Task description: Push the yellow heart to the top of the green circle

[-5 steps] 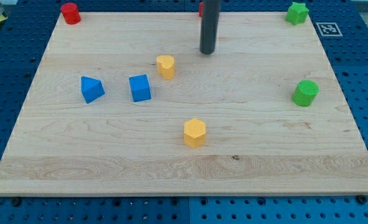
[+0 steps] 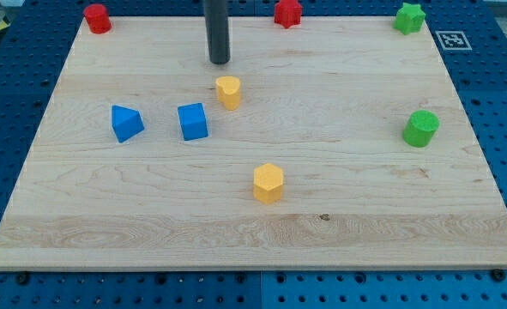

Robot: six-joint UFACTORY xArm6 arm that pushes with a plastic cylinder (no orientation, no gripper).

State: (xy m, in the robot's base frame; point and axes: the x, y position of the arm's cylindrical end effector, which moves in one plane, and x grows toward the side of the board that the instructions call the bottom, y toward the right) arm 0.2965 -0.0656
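Bright, even overhead light; sharp focus throughout; blocks cast only faint soft shadows; no glare or blur

1. The tip (image 2: 220,62) is set down on the board (image 2: 339,206), just beyond the yellow heart (image 2: 228,91) and slightly to its left, apart from it.
2. The blue cube (image 2: 193,121) is placed near-left of the heart; the blue triangular block (image 2: 126,123) is found further left.
3. The yellow hexagonal block (image 2: 268,183) is placed nearer, right of the cube.
4. The green circle (image 2: 421,128) is placed far right.
5. Along the far edge, the red cylinder (image 2: 97,18), red star (image 2: 287,12) and green star (image 2: 409,17) are ranged left to right.
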